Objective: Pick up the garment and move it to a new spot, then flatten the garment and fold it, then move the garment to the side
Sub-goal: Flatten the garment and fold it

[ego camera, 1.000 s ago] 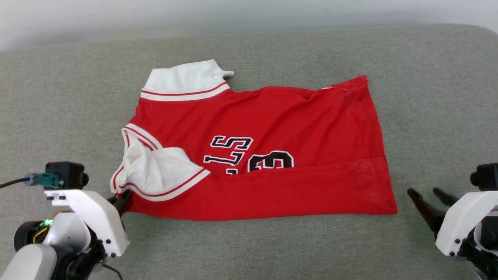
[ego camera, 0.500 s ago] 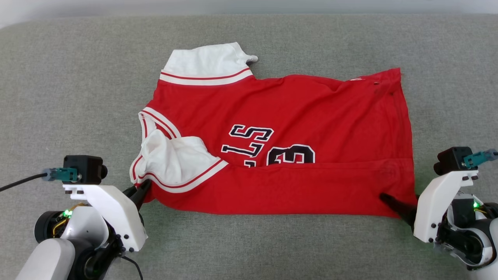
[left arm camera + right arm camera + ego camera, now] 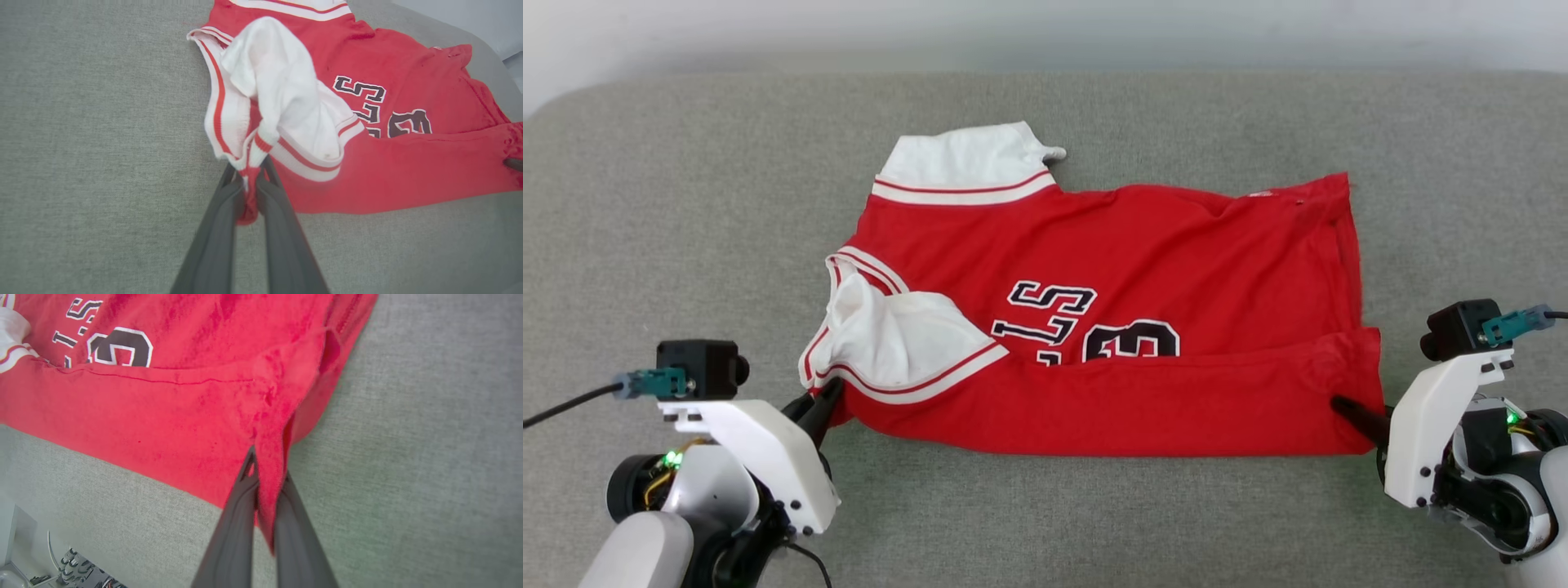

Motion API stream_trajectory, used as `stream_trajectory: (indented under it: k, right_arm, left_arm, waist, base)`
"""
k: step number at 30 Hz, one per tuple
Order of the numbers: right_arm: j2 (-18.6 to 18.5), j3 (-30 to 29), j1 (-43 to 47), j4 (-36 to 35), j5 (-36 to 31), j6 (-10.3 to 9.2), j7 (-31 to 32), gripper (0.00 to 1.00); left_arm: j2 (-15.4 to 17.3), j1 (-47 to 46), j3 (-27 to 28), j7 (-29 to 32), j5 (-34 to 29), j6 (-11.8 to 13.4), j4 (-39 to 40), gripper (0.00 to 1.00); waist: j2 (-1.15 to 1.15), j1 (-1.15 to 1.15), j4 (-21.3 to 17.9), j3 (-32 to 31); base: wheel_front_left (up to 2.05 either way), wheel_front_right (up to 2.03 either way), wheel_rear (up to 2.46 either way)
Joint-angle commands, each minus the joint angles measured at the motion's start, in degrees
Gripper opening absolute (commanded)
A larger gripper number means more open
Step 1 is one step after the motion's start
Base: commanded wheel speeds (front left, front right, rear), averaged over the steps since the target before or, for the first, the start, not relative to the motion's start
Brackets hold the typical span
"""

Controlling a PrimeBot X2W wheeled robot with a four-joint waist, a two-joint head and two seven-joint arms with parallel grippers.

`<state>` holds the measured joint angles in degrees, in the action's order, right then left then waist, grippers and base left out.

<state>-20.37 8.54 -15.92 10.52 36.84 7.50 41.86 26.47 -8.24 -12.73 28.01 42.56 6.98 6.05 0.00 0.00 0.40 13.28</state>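
Red cloth: the garment (image 3: 1111, 269) lies mid-way on the grey fabric surface (image 3: 686, 204), well in from every edge. Its long axis runs from the surface's left edge toward its right edge, collar end to the left.
Fold state: I judge one lengthwise fold is already made, since a red band along the near side covers the lower part of the lettering (image 3: 1086, 327).
Grip, left: my left tool (image 3: 821, 404) is clamped on a bunch of red cloth and striped trim at the garment's near-left corner, just below the crumpled white sleeve (image 3: 907, 343).
Grip, right: my right tool (image 3: 1347, 408) is pinched shut on a raised ridge of red cloth at the near-right corner.
Key relation: each tool holds one end of the near long side. The rest of the garment lies beyond them, toward the far edge.
Next move, my reading: open both tools and let go of the corners near where they lie now.
Risk: the loose sleeve could bunch under the fold.
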Motion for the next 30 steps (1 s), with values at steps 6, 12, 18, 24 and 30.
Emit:
stream_trajectory:
  k: [6,12,18,24,30]
  right_arm:
    - [-1.1,1.0,3.1,-1.6,0.5,-0.02,0.1,0.0]
    - [-1.3,0.0,8.2,-4.1,0.4,-0.02,1.0,0.0]
    - [0.2,-2.0,13.5,-4.7,-1.0,-0.02,1.3,0.18]
    - [1.9,-1.5,15.1,-3.2,-2.7,-0.02,-4.5,1.0]
    - [2.8,-2.0,12.7,-5.8,-8.2,-0.02,-23.3,1.0]
  left_arm:
    - [-0.4,4.7,0.1,-1.5,-0.6,1.7,0.9,0.0]
    - [0.2,10.4,0.7,-0.9,0.1,3.4,2.3,0.0]
    - [-1.4,13.8,-0.8,0.4,2.1,3.4,0.5,0.0]
    - [-3.6,11.8,-0.6,-2.6,2.1,3.4,-4.6,1.0]
    - [-4.2,8.0,1.6,-11.3,-1.5,3.9,-6.0,1.0]
  waist:
    - [0.0,0.0,-0.1,-5.1]
    - [0.0,0.0,-0.2,-8.5]
    - [0.0,0.0,-0.3,-9.2]
    - [0.0,0.0,-1.0,-8.6]
    - [0.0,0.0,-2.9,-8.8]
  base:
    - [0.0,0.0,0.0]
    - [0.0,0.0,0.0]
    - [0.0,0.0,0.0]
    - [0.0,0.0,0.0]
    - [0.0,0.0,0.0]
